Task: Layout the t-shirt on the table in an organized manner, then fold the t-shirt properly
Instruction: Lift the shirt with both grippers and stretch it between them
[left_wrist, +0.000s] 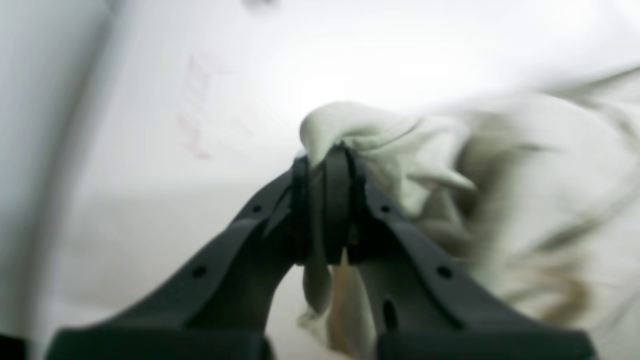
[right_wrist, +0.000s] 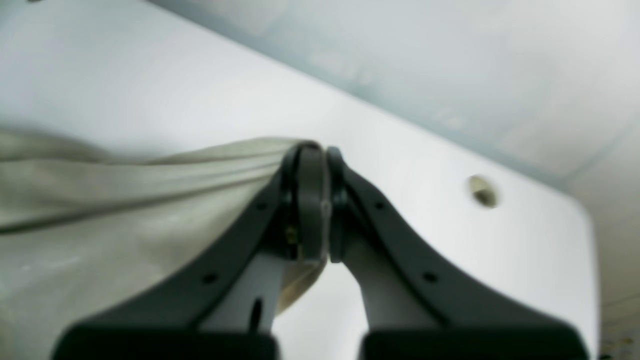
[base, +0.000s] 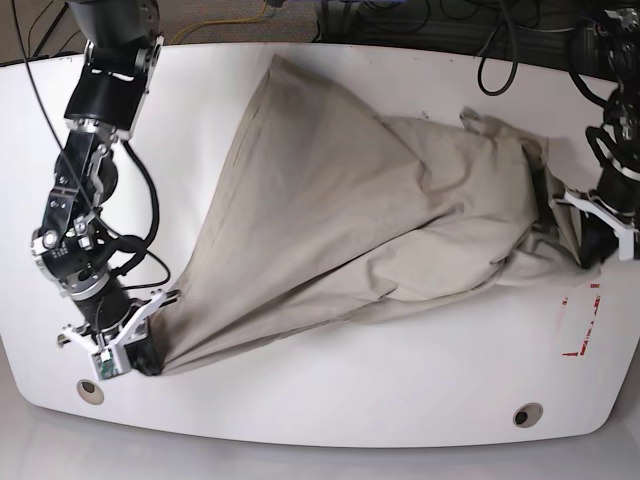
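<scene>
The beige t-shirt (base: 340, 210) is stretched across the white table (base: 330, 400), running from the lower left to the right side, with a flat panel reaching the far edge. Over at the left, near the front, my right gripper (base: 150, 362) is shut on a corner of the t-shirt (right_wrist: 125, 200); the wrist view shows the cloth pinched between its fingers (right_wrist: 312, 200). My left gripper (base: 588, 252) at the right side is shut on a bunched fold of the t-shirt (left_wrist: 380, 145), pinched at the left gripper (left_wrist: 327, 165) fingertips.
Two round grey holes (base: 90, 392) (base: 527, 413) sit near the table's front edge. A red dashed mark (base: 582, 325) lies at the right, just in front of the left arm. Cables (base: 500, 40) run along the far edge behind the table.
</scene>
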